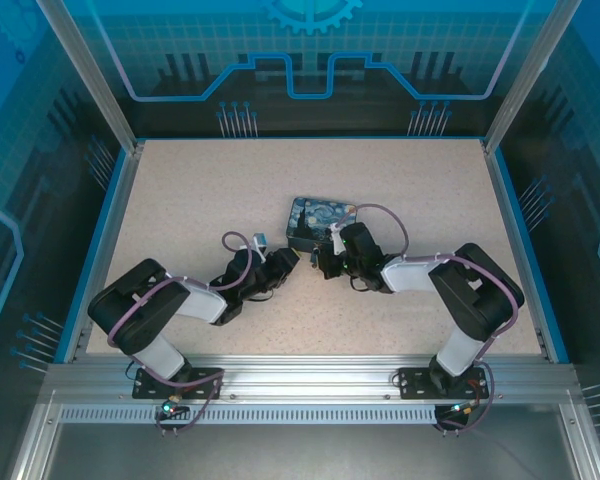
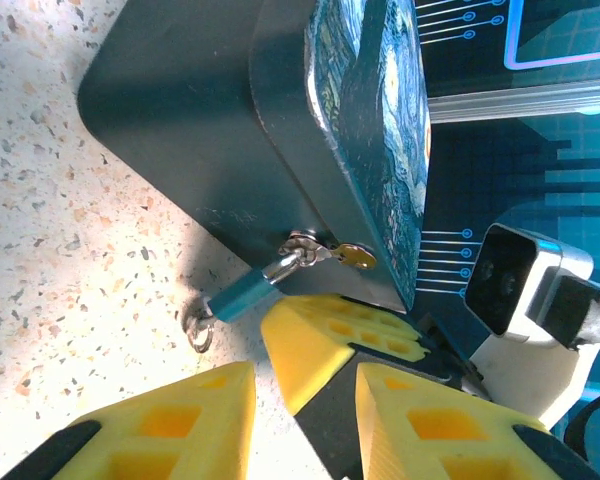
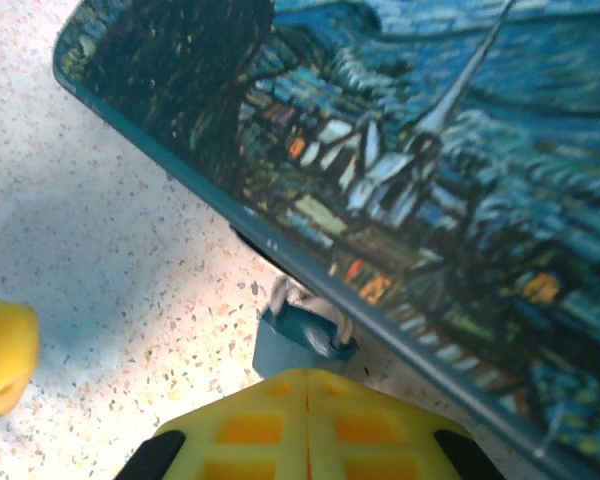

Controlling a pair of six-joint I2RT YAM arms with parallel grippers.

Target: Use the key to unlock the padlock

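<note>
Padlock (image 2: 245,293) hangs off the tin (image 2: 180,120) hasp near the desk (image 2: 40,200), likely light, rigid, slick and swingy, so pinch its flat body; key (image 2: 198,330) seemingly at its bottom; left gripper (image 1: 288,262) jaws spread, right gripper (image 3: 308,385) jaws pressed together.

- no words, numbers or brand marks can be read anywhere.
- the tin (image 3: 430,150) carries on its lid only a painted night scene with a village and a spire, no lettering.
- the padlock (image 2: 242,292) has a plain blue body with no mark that can be read.
- the back wall (image 1: 310,40) bears a gear shape and circuit-like lines, but no text.
</note>
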